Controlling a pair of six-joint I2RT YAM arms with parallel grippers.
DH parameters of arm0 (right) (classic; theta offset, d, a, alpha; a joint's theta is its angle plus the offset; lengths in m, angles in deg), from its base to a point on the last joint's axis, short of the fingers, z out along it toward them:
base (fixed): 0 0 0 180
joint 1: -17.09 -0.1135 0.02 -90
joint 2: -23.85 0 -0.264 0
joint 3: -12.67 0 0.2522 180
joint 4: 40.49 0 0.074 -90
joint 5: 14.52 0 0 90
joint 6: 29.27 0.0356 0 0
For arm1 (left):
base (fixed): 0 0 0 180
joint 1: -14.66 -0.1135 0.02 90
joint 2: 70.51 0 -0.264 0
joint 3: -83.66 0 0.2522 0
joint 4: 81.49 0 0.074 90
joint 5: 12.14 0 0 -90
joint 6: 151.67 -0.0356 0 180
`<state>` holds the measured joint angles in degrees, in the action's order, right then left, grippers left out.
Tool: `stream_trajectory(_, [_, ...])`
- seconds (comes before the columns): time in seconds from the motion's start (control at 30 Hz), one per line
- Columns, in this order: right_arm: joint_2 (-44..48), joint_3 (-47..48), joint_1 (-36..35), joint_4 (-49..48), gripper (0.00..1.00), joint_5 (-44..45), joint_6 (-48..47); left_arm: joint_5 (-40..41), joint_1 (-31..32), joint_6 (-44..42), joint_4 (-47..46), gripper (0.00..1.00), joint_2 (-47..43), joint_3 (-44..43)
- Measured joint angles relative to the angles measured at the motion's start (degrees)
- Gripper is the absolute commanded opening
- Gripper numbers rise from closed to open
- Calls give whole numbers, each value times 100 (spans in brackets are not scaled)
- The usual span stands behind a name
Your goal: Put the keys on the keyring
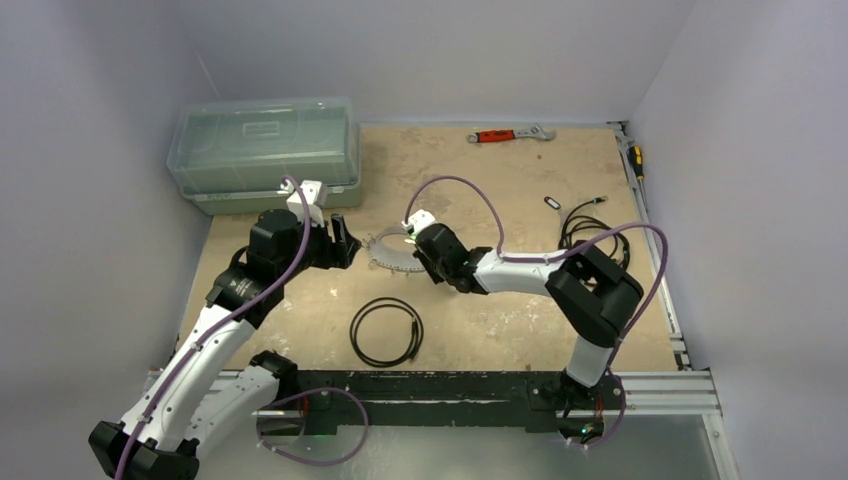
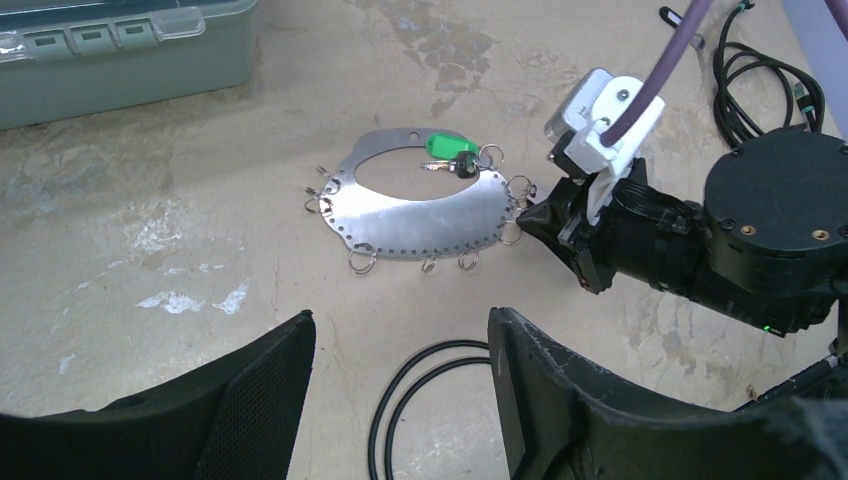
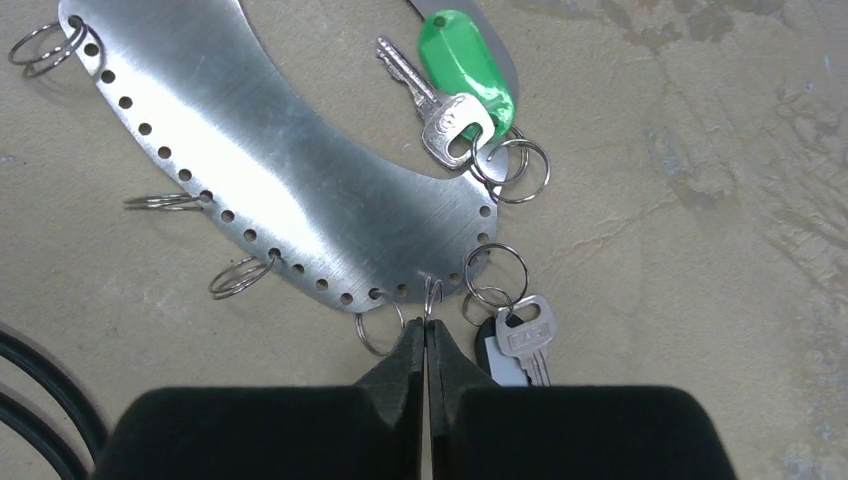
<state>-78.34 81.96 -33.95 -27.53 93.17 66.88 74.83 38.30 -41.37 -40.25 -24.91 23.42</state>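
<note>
Beige tabletop (image 3: 700, 200), keyring (image 3: 300, 180) touching closed right pincer (image 3: 427, 335)

i count on my desk (image 1: 480, 170): one keyring (image 2: 420, 215), a holed steel plate; two keys (image 3: 440, 115); one green tag (image 3: 462, 60); at least seven small split rings (image 3: 240, 277); two black cable coils (image 1: 386, 332); one red wrench (image 1: 510, 134); one lidded box (image 1: 265, 150).

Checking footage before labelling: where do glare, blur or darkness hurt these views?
Right wrist: glare on the metal plate, green-tagged key sharp, right fingers featureless black. Left wrist: left fingers dark, plate sharp. Top: even light, plate tiny, detail lost.
</note>
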Motion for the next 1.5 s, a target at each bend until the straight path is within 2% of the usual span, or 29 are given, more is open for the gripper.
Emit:
stream_trajectory(0.43, [1410,-699,-33,-450,0,4,-297,-503,0,-48,-197,63,-254,74])
stream_trajectory(0.8, [3101,-1600,-153,-1239,0,-564,-695,-1443,0,-146,-855,62,-824,170])
stream_trajectory(1.1, [4225,-2151,-184,-1825,0,-1427,-940,-2149,0,-98,-1886,59,-1196,466])
stream_trajectory(1.2, [4590,-2243,-184,-1967,0,-1777,-984,-2400,0,-26,-2350,55,-1263,634])
stream_trajectory(1.5, [5189,-2302,-184,-2256,0,-3097,-1034,-3187,0,334,-3877,53,-1491,1368])
